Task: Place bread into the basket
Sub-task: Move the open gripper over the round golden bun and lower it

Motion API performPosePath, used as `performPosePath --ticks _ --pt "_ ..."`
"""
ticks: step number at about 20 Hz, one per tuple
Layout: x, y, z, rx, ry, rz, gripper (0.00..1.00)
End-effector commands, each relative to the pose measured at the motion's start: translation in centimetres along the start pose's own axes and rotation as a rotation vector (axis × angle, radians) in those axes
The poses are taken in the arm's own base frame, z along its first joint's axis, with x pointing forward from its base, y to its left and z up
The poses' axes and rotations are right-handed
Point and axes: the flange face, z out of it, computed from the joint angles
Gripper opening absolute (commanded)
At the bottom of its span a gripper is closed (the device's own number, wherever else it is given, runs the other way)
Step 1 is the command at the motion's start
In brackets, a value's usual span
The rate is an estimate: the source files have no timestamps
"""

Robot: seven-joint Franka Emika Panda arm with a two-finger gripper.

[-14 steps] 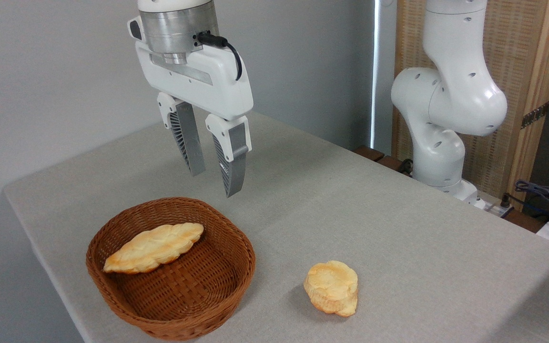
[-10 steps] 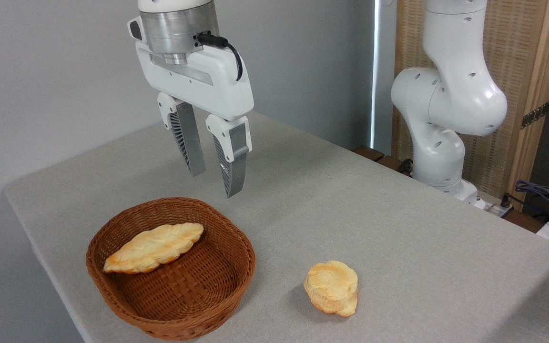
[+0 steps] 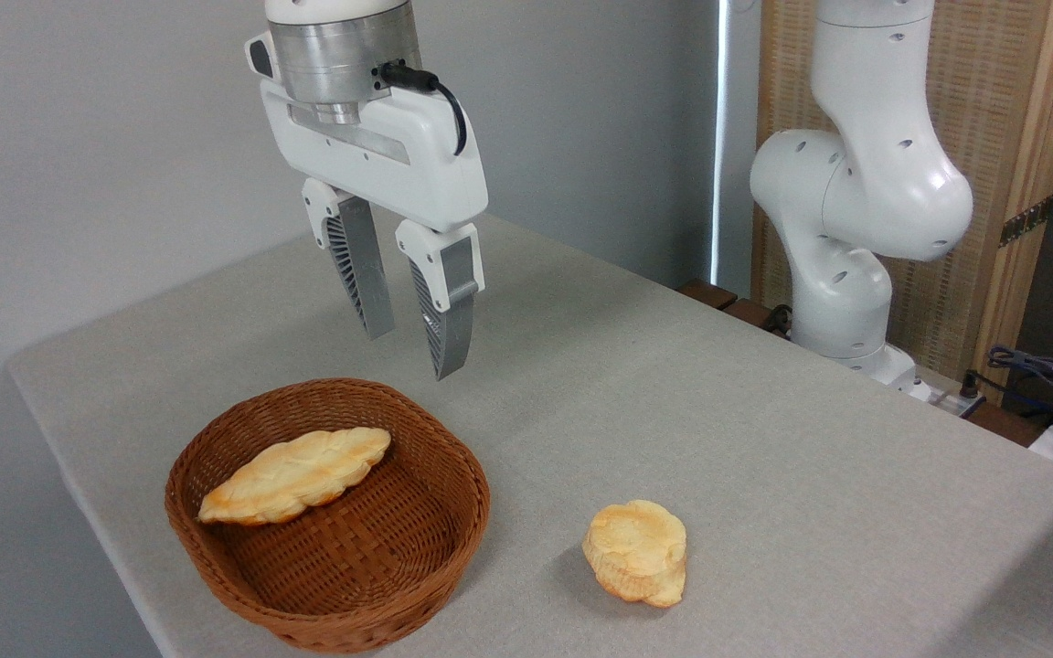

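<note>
The bread (image 3: 637, 551), a small round golden bun with a pale flaky top, lies on the grey table to the right of the basket. The basket (image 3: 435, 548) is round, brown wicker with low sides, near the table's front left. My gripper (image 3: 412, 355) hangs in the air above the basket's far rim, well up and to the left of the bun. Its two fingers (image 3: 447, 311) point down with a gap between them and hold nothing.
A long pale braided loaf (image 3: 296, 474) lies inside the basket on its left side. The robot's white base (image 3: 842, 274) stands at the table's far right edge, with cables (image 3: 1038, 370) beside it. The table's left edge runs close to the basket.
The gripper has not moved; the bun, loaf and basket have not moved.
</note>
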Motion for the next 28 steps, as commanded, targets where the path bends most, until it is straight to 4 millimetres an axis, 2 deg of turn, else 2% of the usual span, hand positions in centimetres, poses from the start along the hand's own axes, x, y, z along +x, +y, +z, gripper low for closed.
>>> performPosePath --ticks 1,11,15,17,22,26,28 --pt "-0.2 -0.4 -0.4 0.004 -0.008 0.005 1.00" --pt "-0.9 -0.4 -0.2 -0.012 -0.024 0.002 1.00" --pt "-1.5 0.0 0.7 -0.025 -0.042 0.004 1.00" --pt "-3.0 -1.2 0.9 -0.027 -0.043 -0.026 1.00" --pt "-4.6 -2.8 1.3 -0.032 -0.046 -0.017 1.00" --pt "-7.7 -4.9 2.1 -0.026 -0.031 -0.075 1.00" --pt "-9.1 -5.4 2.6 0.013 0.017 -0.050 1.00"
